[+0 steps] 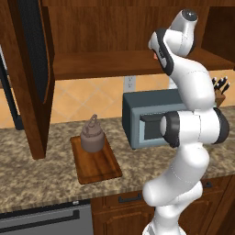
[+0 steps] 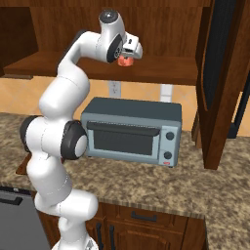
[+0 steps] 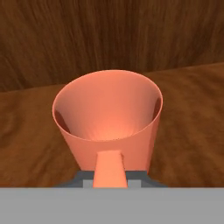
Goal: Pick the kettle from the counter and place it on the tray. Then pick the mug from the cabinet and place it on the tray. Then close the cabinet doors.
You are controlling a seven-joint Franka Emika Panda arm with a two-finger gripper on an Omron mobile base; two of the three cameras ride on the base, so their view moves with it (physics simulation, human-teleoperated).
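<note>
The brownish-grey kettle [image 1: 92, 137] stands upright on the dark wooden tray [image 1: 98, 170], which lies on the speckled counter [image 1: 36, 174]. The coral mug [image 3: 107, 118] stands on the cabinet shelf [image 2: 166, 68], its handle [image 3: 108, 168] pointing at the hand. My gripper [image 2: 128, 56] reaches into the cabinet at shelf height. Its fingers [image 3: 83, 178] press against both sides of the mug's handle. In the right base view the mug [image 2: 126, 60] peeks out just under the hand. Both cabinet doors [image 1: 32, 78] [image 2: 219, 73] stand wide open.
A grey toaster oven [image 2: 132, 132] sits on the counter directly under the shelf, below my arm. A knife block [image 1: 220, 92] stands at the back right. The cabinet's back wall [image 3: 109, 35] is close behind the mug.
</note>
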